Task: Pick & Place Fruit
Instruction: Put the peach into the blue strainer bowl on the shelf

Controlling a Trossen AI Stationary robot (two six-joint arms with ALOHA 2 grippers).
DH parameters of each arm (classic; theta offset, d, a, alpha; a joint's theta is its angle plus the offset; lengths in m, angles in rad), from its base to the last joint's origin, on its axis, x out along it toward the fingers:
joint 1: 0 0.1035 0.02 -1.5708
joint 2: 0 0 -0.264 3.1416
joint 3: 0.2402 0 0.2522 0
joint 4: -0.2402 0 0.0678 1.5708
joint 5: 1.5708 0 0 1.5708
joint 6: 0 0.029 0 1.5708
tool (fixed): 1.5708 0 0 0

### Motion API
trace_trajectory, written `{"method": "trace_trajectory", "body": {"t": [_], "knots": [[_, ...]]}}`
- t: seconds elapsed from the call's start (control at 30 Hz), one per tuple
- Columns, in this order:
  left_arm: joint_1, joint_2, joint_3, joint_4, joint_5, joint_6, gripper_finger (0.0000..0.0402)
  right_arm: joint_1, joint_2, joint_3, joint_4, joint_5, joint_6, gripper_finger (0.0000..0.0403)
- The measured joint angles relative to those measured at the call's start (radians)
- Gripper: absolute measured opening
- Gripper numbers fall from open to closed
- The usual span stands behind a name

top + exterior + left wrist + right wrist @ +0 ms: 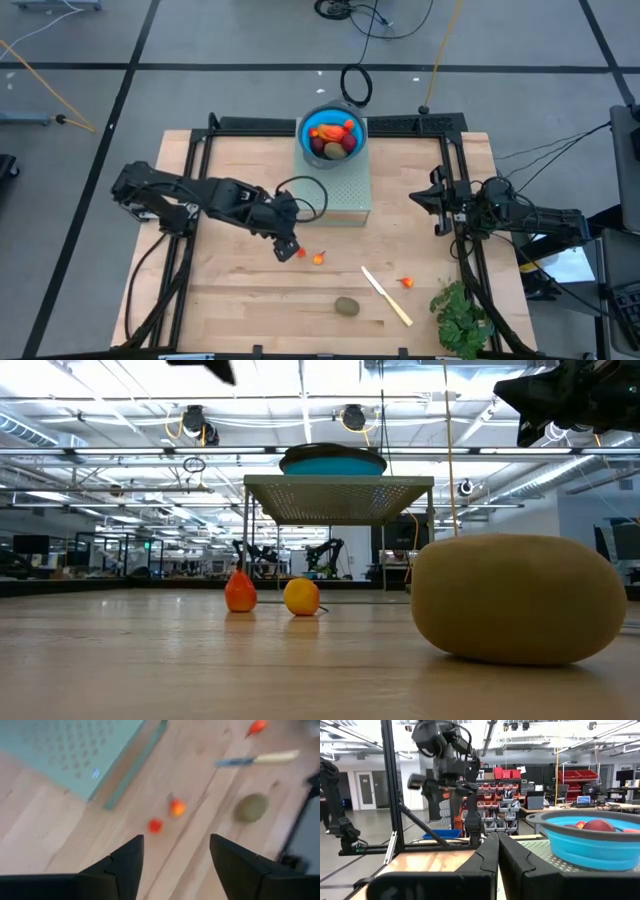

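Observation:
My left gripper [287, 250] hangs open above the table, slanting down, its fingers [129, 860] apart with nothing between them. Just past it two tiny fruit bits lie on the wood: a red one [155, 825] and an orange one [176, 808]. A brown-green kiwi [347, 306] rests near the front edge. Another red-orange bit [406, 283] lies to the right. More fruit fills the blue bowl [332, 137], which sits on a pale green stand [345, 190]. My right gripper [498, 855] waits shut at the table's right side.
A cream knife [385, 295] lies slanted between the kiwi and the right-hand bit. A green leafy bunch [460, 315] sits at the front right corner. A black frame [190, 170] borders the table's sides and back. Bare wood lies at the front left.

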Motion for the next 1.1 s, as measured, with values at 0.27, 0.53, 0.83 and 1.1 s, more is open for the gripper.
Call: {"method": "trace_trajectory", "body": {"t": [0.27,0.53,0.83,1.1], "knots": [[0.014,0.078,-0.001,-0.02,0.108,0.098,0.0276,0.0,0.0,0.0,-0.009,0.001,0.0,0.0],[0.037,0.177,-0.001,-0.007,0.194,0.161,0.0297,0.0,0.0,0.0,-0.035,0.0,0.0,0.0],[0.042,0.29,-0.002,-0.012,0.219,0.151,0.0301,0.0,0.0,0.0,-0.065,0.0,0.0,0.0],[0.042,0.342,-0.002,-0.008,0.245,0.151,0.0301,0.0,0.001,0.0,-0.094,0.0,0.0,0.0]]}}
